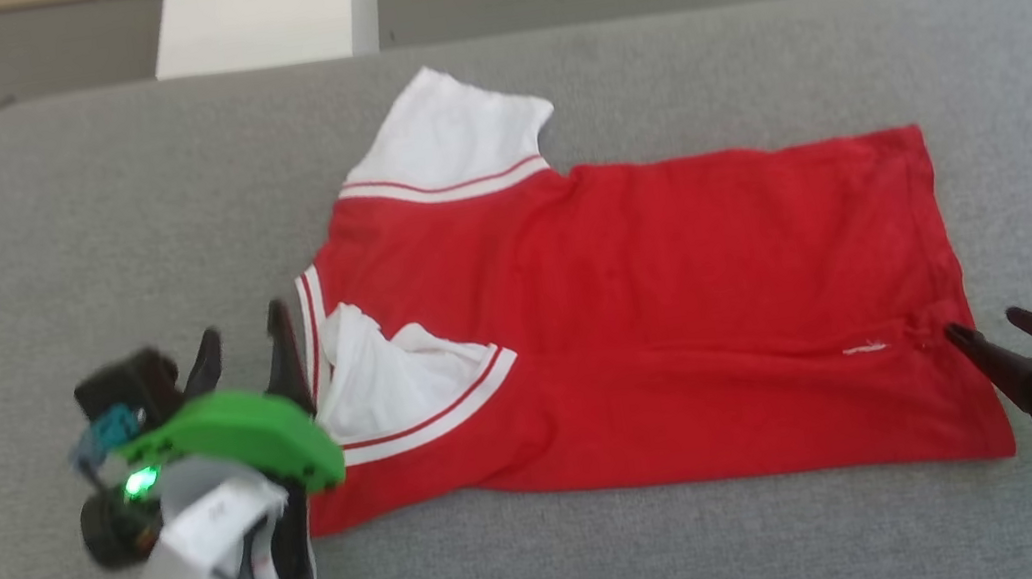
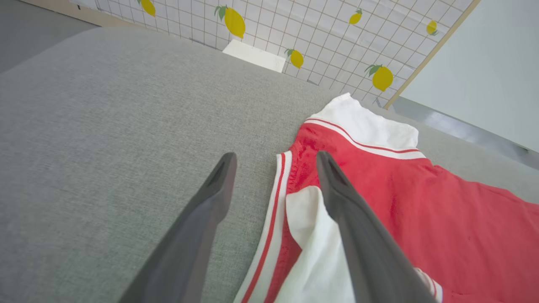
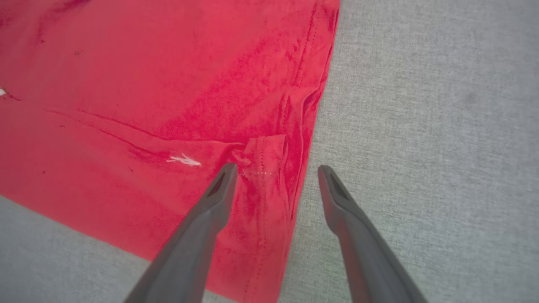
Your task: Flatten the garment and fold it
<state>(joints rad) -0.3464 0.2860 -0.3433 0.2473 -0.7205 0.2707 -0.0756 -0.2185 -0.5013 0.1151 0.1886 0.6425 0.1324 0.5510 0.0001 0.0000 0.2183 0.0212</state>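
The red jersey shirt (image 1: 660, 310) lies spread on the grey cloth surface (image 1: 65, 242), a little to the right of the middle in the head view. Its neck points to the robot's left and its hem (image 1: 950, 249) to the robot's right. The far white sleeve (image 1: 449, 132) lies open and flat beyond the red body. The near white sleeve (image 1: 388, 383) is folded back onto the red cloth and is wrinkled.

The left gripper (image 1: 242, 325) is at the neck end, with its jaws wide apart. In the left wrist view, one finger of the left gripper (image 2: 276, 156) is over the bare grey surface. The other finger is over the shirt, across the folded sleeve (image 2: 316, 244) and just beside the striped neck trim (image 2: 278, 189). The fingers do not touch the cloth.

The right gripper (image 1: 983, 323) is at the hem, also with jaws wide apart and holding nothing. In the right wrist view, the right gripper (image 3: 276, 169) stands across the hem edge (image 3: 320, 84), with one finger over the red cloth and the other over the grey surface. Between the fingers the hem makes a small fold. A small white mark (image 3: 184, 160) is on the red cloth near it.

A white block (image 1: 265, 12) stands beyond the far edge of the surface.
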